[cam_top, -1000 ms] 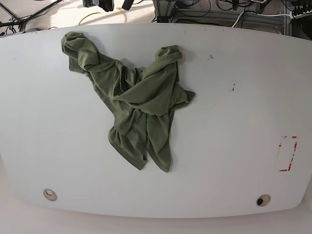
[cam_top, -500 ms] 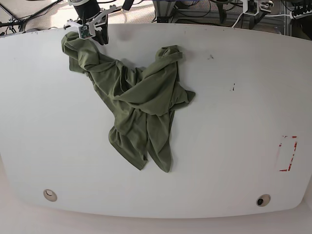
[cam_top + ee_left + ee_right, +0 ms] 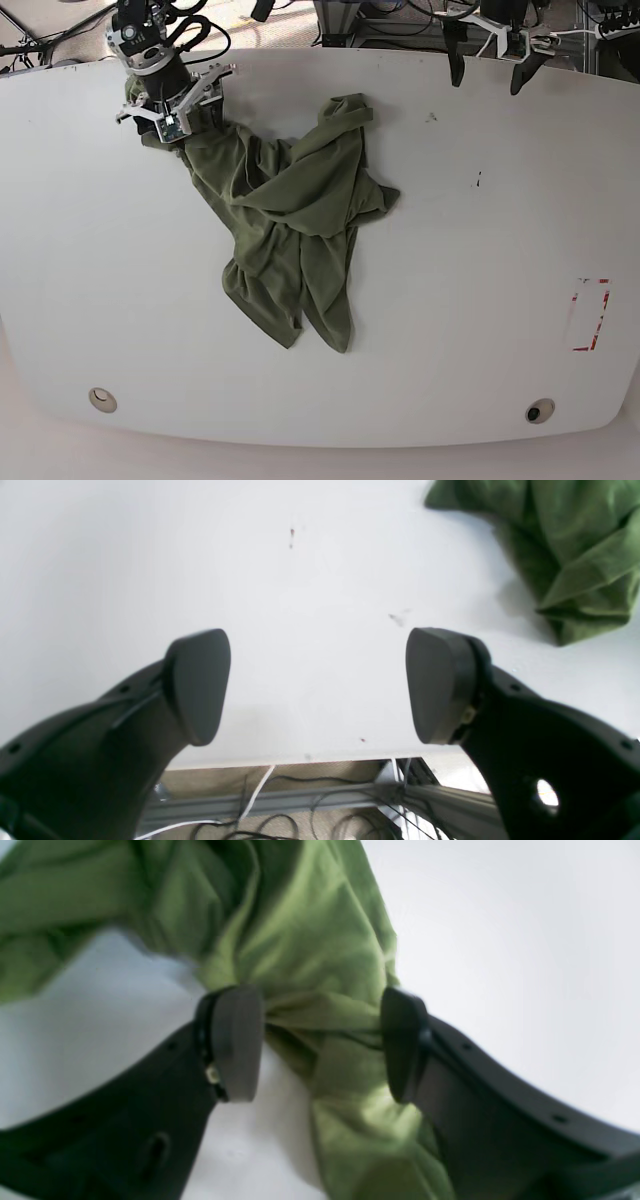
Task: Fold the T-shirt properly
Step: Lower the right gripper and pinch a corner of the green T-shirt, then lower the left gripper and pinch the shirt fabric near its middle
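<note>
- A white table (image 3: 470,300) is filling the view, with cables lying on the floor beyond its far edge.
- The T-shirt (image 3: 285,215) is lying crumpled toward the table's far left.
- The right pincer (image 3: 320,1040) is standing parted, hovering above a bunched fold of the cloth without pinching it.
- The left pincer (image 3: 317,685) is hanging wide over bare table at the far edge, the shirt well off to its side.

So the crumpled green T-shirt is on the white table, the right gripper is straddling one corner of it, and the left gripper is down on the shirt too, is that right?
Not quite. The left gripper is not on the T-shirt; the left wrist view shows it open over the bare white table, the shirt off to one side. The right gripper is still in the air above a bunched corner.
</note>
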Robot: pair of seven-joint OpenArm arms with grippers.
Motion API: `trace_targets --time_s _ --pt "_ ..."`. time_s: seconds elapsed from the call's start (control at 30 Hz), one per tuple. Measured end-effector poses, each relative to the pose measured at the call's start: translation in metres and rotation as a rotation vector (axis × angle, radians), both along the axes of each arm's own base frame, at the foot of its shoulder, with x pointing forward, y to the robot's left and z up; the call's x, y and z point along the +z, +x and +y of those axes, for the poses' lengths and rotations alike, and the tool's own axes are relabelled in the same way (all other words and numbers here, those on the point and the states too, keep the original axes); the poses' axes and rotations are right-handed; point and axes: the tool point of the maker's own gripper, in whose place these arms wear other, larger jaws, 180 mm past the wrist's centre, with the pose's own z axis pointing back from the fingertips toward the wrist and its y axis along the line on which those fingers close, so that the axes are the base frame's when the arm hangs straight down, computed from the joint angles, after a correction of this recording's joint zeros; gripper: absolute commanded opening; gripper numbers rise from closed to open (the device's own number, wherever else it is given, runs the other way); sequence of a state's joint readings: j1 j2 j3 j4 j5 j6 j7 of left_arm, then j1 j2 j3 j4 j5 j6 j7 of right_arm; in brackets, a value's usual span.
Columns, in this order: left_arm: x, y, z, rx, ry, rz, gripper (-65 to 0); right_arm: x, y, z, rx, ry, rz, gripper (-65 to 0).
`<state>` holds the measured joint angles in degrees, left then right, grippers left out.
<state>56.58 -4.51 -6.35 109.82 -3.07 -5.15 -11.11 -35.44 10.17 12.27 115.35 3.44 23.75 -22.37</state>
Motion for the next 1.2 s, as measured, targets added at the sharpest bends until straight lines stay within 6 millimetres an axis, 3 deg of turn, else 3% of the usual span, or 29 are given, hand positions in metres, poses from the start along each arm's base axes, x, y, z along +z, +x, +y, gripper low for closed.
trace_targets --time_s 0.13,0.23,0.47,0.67,1.03,1.2 --pt "-0.012 0.004 -0.023 -0.045 -0.055 0.044 -13.8 -0.002 0.007 -0.005 0.056 -0.063 0.032 -29.3" --pt "-0.014 0.014 -0.021 -0.038 -0.043 0.044 -13.8 0.0 0.011 -0.007 0.077 -0.078 0.027 -29.3" --pt "-0.021 0.018 -0.042 -0.077 -0.082 0.08 -13.8 -0.008 -0.01 0.035 0.296 -0.025 0.08 -29.3" --pt "-0.02 0.022 -0.038 -0.068 -0.07 0.071 -13.8 -0.014 -0.008 0.058 0.316 0.033 0.084 -29.3" --pt "-0.021 0.019 -0.035 -0.116 -0.043 0.081 -13.8 -0.033 0.02 0.049 0.272 0.037 0.091 -29.3" --pt "-0.021 0.017 -0.039 -0.132 -0.051 0.084 -13.8 -0.037 0.019 0.047 0.272 0.031 0.11 -29.8"
